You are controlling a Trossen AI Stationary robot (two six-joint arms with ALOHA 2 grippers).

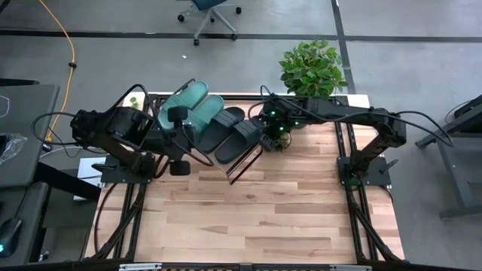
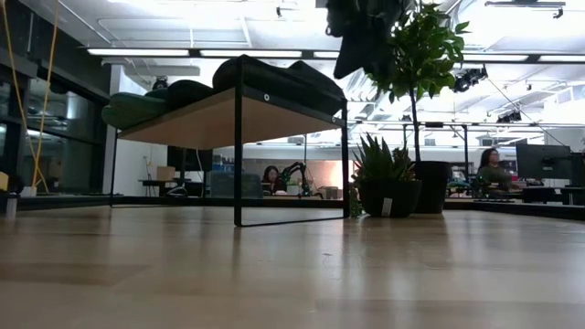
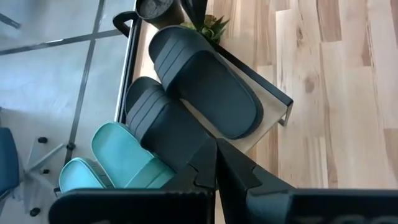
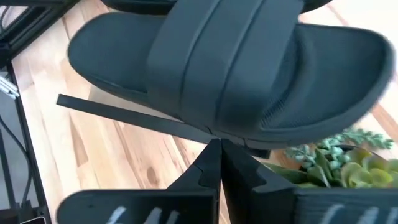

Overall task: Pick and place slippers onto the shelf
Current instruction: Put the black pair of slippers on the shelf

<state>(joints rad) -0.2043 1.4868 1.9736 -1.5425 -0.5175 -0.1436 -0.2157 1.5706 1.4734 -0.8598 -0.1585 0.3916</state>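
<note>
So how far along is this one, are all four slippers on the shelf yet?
Looks essentially done. Both teal slippers and both black slippers lie side by side on the shelf. Nothing is in hand: the left gripper and right gripper are shut on nothing, close to the shelf. What's left is pulling the arms back.

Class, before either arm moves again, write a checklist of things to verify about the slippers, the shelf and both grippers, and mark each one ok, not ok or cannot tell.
1. All four slippers on the shelf: two teal slippers and two black slippers lie on it: ok.
2. Left gripper shut and empty: ok.
3. Right gripper shut and empty: ok.
4. Right gripper clear of the nearest black slipper: cannot tell.
5. Shelf standing level on its frame: ok in the low view.
</note>
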